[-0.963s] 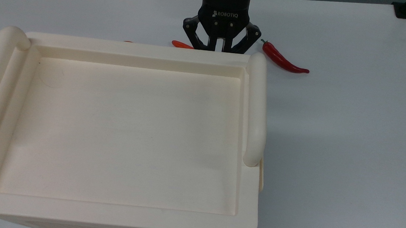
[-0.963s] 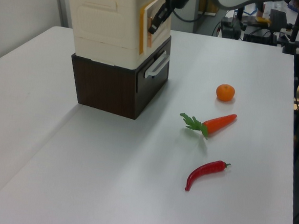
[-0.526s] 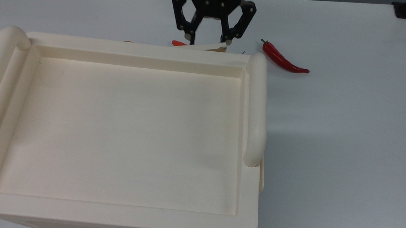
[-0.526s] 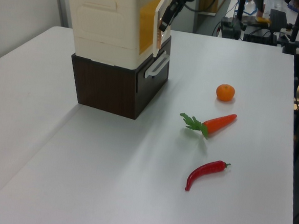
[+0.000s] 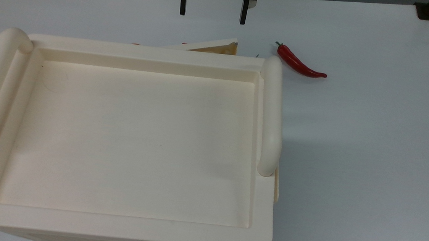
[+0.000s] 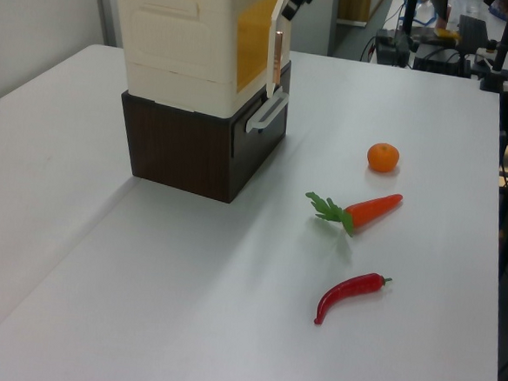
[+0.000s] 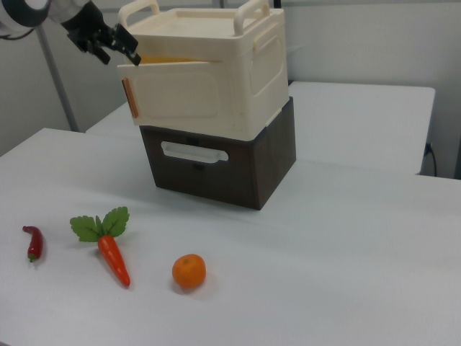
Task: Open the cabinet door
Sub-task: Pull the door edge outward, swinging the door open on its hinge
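Cabinet door [image 5: 205, 45] first: half a second back it already stood well off the cream cabinet [image 5: 136, 137] with the fingertips right at its free edge, and a second back it stood only a sliver open with the gripper pressed up against the front. Now it angles plainly outward from the cabinet's front, hinged toward the top view's left, and its tan inner face shows in the top view. In the right view the panel [image 7: 180, 90] hangs ajar with a wedge of orange-lit interior above it; in the left view I see it nearly edge-on [image 6: 277, 63].

To my eye the task is mostly done, though the door is well short of fully swung and may want another push or pull.

As for the gripper [image 5: 212, 9], it has backed away toward the far side of the table [image 5: 369, 148]. Its two black fingers are spread wide, with nothing between them and nothing touching them; bare table lies between the tips and the door's edge. In the right view it [image 7: 124, 49] hovers just beyond the door's upper free corner, close but apart.
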You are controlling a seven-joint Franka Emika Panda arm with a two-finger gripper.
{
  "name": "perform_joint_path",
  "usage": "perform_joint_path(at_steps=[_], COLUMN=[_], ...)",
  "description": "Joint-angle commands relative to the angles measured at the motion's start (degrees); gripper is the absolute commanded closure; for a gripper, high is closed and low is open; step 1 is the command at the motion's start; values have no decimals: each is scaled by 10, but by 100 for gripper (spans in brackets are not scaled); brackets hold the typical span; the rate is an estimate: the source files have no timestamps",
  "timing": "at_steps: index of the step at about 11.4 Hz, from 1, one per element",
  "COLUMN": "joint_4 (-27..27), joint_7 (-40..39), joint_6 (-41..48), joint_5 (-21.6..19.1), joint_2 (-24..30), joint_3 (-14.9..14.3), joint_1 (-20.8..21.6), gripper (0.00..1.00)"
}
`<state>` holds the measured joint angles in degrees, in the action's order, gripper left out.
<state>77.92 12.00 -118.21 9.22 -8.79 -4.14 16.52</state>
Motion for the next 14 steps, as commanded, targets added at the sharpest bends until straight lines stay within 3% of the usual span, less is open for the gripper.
perform_joint_path(at_steps=[1,6,10,14], joint_4=[-5,12,22,23], joint_7=[7,1,-74,-109], joint_6=[-125,-142,38,133], joint_5=[-18,-9,-8,-10], joint_2=[-20,-37,7,20], joint_3=[-3,0,-6,-7], joint_1=[5,9,2,-10], gripper=[0,0,0,0])
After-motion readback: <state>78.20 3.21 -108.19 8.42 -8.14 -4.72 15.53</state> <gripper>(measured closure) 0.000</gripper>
